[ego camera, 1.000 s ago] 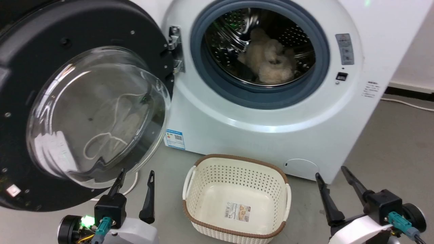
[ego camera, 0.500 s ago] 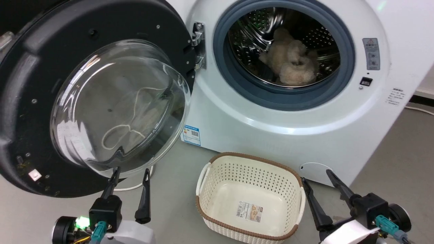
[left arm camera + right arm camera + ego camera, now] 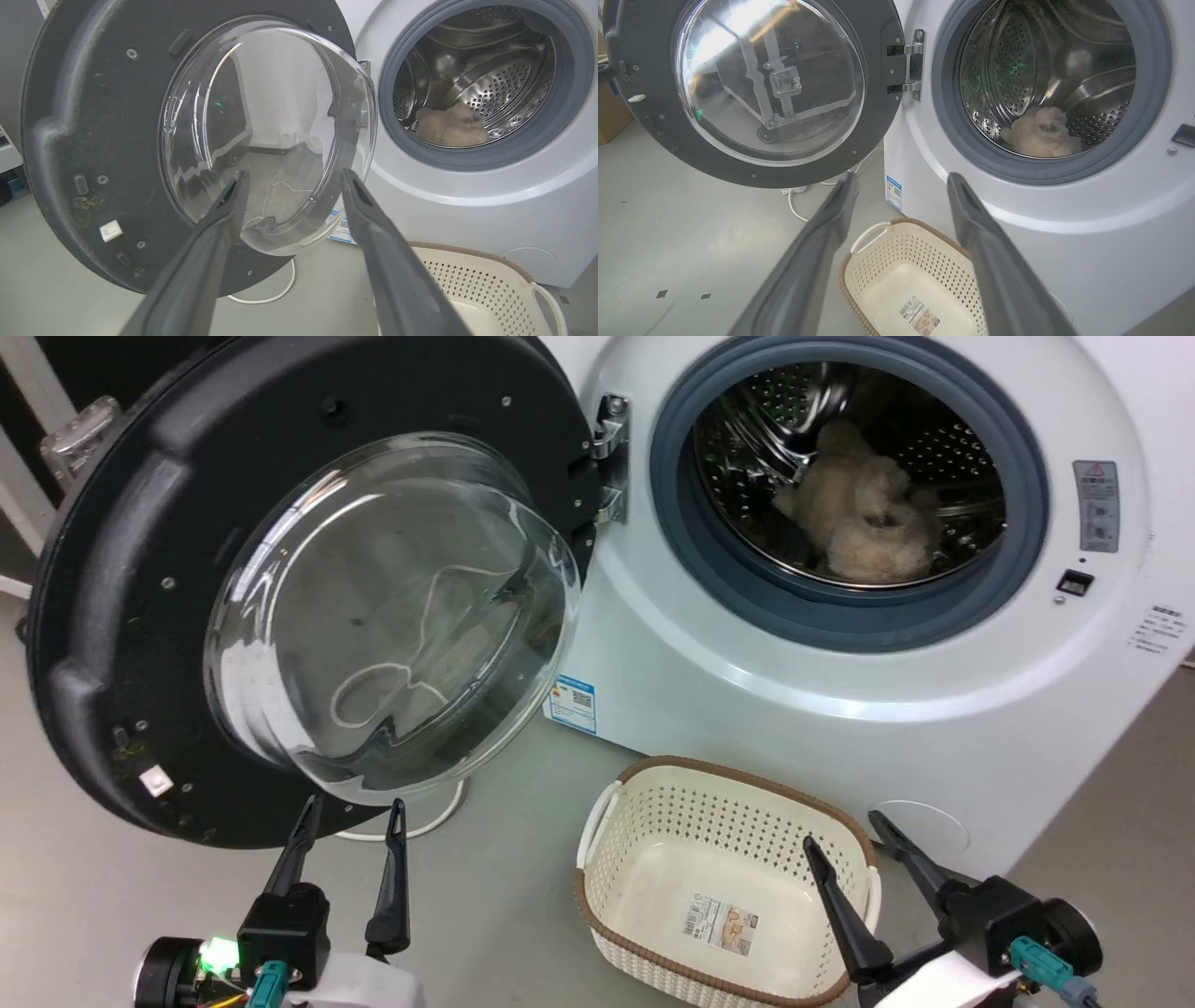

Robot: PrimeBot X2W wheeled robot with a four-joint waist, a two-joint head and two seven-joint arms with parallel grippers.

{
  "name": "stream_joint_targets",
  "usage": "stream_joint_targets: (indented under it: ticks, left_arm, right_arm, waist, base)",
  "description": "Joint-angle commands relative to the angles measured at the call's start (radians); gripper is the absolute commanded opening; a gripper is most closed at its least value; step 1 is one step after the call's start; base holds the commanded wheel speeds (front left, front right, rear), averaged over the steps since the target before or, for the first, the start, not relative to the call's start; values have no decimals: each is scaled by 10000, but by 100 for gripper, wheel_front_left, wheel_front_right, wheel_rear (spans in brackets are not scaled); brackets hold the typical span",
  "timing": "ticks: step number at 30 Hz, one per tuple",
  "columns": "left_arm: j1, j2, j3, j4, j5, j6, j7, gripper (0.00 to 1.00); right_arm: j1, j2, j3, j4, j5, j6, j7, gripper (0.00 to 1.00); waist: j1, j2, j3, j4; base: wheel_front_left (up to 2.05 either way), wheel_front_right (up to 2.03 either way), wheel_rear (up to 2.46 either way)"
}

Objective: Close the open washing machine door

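Camera, not objects, has swung toward the washing machine door [image 3: 308,588], untouched and fully open; left gripper [image 3: 354,801] just below it and right gripper [image 3: 844,831] farther off both gape wide, empty.

The washing machine door [image 3: 121,569] has a matt black plastic frame, lightly scuffed, around a glossy clear glass bowl [image 3: 392,607] that throws reflections. The washing machine [image 3: 747,709] is smooth white with a soft sheen — its drum [image 3: 962,439] is shiny perforated steel behind a dull grey rubber seal [image 3: 681,541]. Inside lies something fluffy and cream [image 3: 868,513]. The basket [image 3: 728,821] looks like matt cream plastic with a woven texture; my left gripper [image 3: 356,801] has smooth, matt dark fingers [image 3: 373,224].
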Motion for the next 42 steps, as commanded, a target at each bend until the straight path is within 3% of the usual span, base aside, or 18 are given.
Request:
stream_joint_targets:
  ticks: [1,28,29,30,38,42]
  left_arm:
    - [142,76,-30,-60,-65,63,-122,100]
    - [306,244,-201,-291,-192,235,-686,100]
    - [333,226,-210,-246,-272,193,-707,61]
    - [349,217,-214,-198,-354,134,-727,0]
    - [164,119,126,-705,-763,-11,-874,0]
    - [-276,241,1158,-1414,-1386,-328,-979,0]
  right_arm:
    - [-144,-70,91,52,73,4,-114,100]
    - [-84,-243,735,476,338,6,-678,100]
    - [-67,-249,752,484,350,6,-699,100]
    - [-47,-254,765,492,362,6,-720,100]
    - [142,-310,716,464,396,7,-866,100]
    - [114,-451,815,348,314,7,-971,100]
  waist:
    - [-1,0,0,69]
    - [-1,0,11,1205]
    - [-1,0,9,1245]
    - [-1,0,8,1286]
    - [-1,0,145,1612]
    - [-1,0,673,1511]
  base:
    - [0,0,0]
    - [0,0,0]
    - [0,0,0]
    - [0,0,0]
    - [0,0,0]
    - [0,0,0]
